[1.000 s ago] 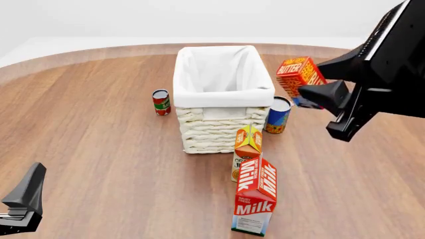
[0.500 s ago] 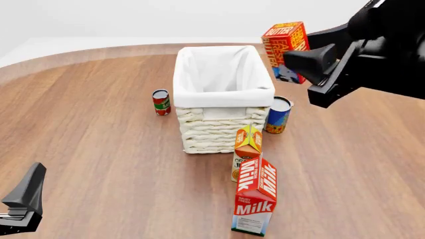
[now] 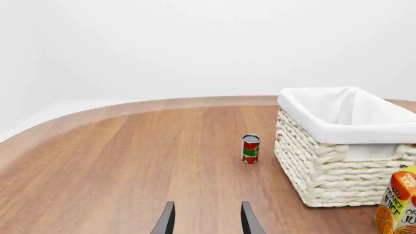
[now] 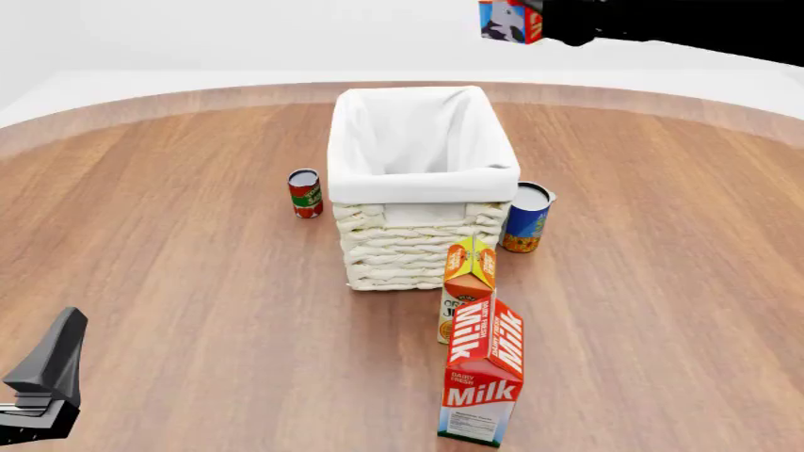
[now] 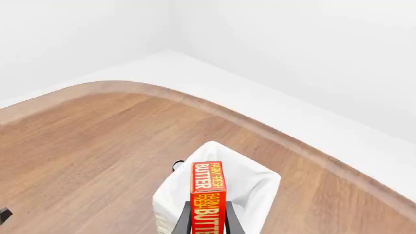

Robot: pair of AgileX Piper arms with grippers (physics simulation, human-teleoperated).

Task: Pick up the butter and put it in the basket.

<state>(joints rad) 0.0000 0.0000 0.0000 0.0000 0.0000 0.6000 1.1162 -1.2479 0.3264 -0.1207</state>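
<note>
Right claw [image 5: 206, 220] was clenched on the butter [image 5: 208, 197], box held on edge between the fingers, high above the basket [image 4: 423, 155] and, judged from the right wrist view, roughly over its open top. In the front view only a corner of the butter [image 4: 509, 21] was seen at the frame's upper edge, beyond the basket's far rim. Left claw [image 3: 206, 219] was released, empty, low over the tabletop [image 4: 176, 273] well to the near-left of the basket.

Step judged: carry phase, drop not yet done. Next move would call for lowering toward the liner before release.

Legible text: "FARM FRESH BUTTER" on the box; "Milk" on the milk carton [image 4: 484, 375] and "JUICE" on the juice carton [image 3: 398, 204], both near the basket's front.
</note>
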